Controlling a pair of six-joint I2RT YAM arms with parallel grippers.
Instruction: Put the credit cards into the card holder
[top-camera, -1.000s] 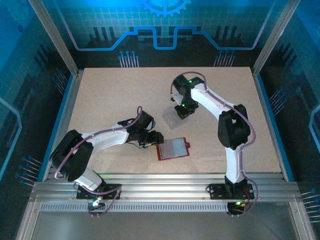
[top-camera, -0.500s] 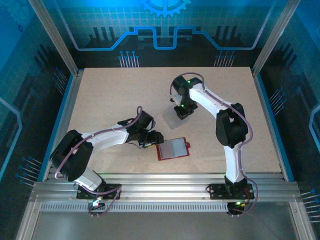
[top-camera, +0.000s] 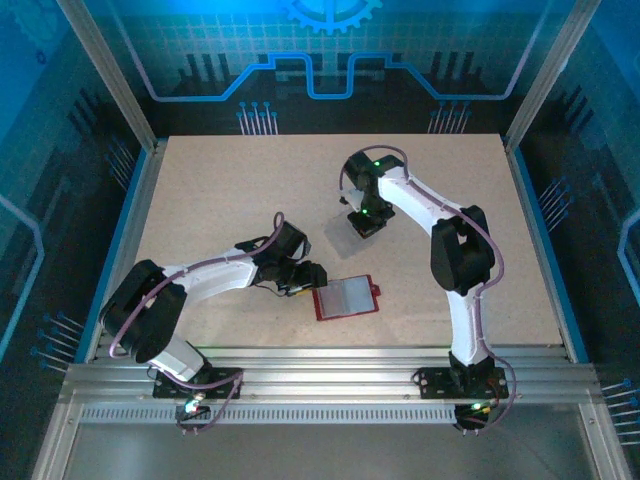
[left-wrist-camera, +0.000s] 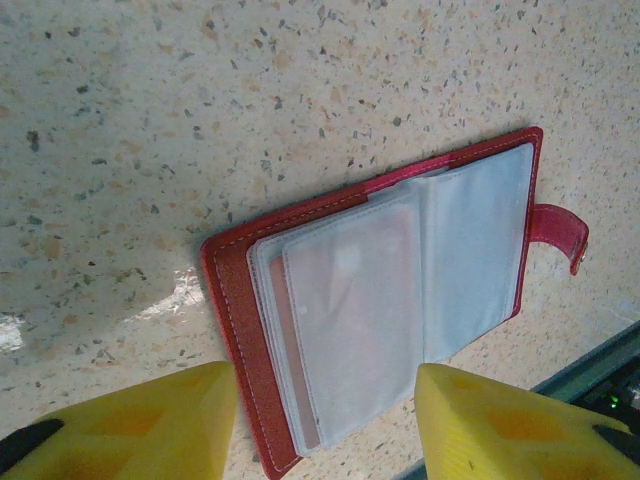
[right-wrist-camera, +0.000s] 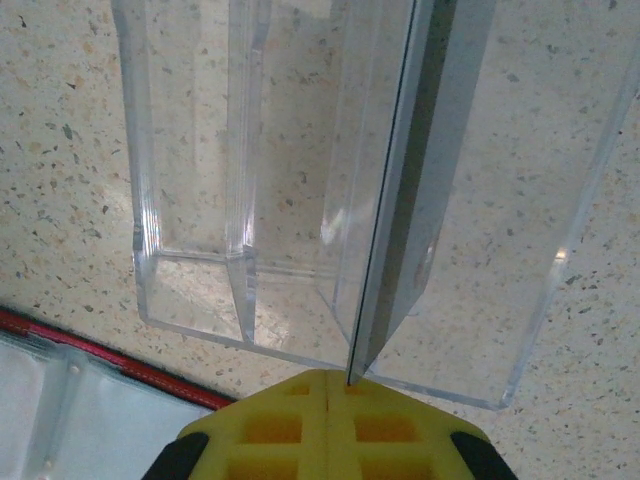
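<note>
Lying open on the speckled beige table (top-camera: 220, 200), the small red folding card holder (top-camera: 347, 297) runs its long axis left to right, with its snap tab (left-wrist-camera: 560, 235) pointing right and its pale pockets (left-wrist-camera: 470, 250) facing up. The left gripper (left-wrist-camera: 320, 410) stands half open astride its left end, gripping nothing. The right gripper (right-wrist-camera: 328, 405) is pinched together on a thin grey flat card (right-wrist-camera: 415, 200) standing edge-on in the clear plastic box (right-wrist-camera: 190, 200), near the holder.

Card holder (top-camera: 347, 297) on table (top-camera: 200, 200); box (right-wrist-camera: 190, 200) behind
</note>
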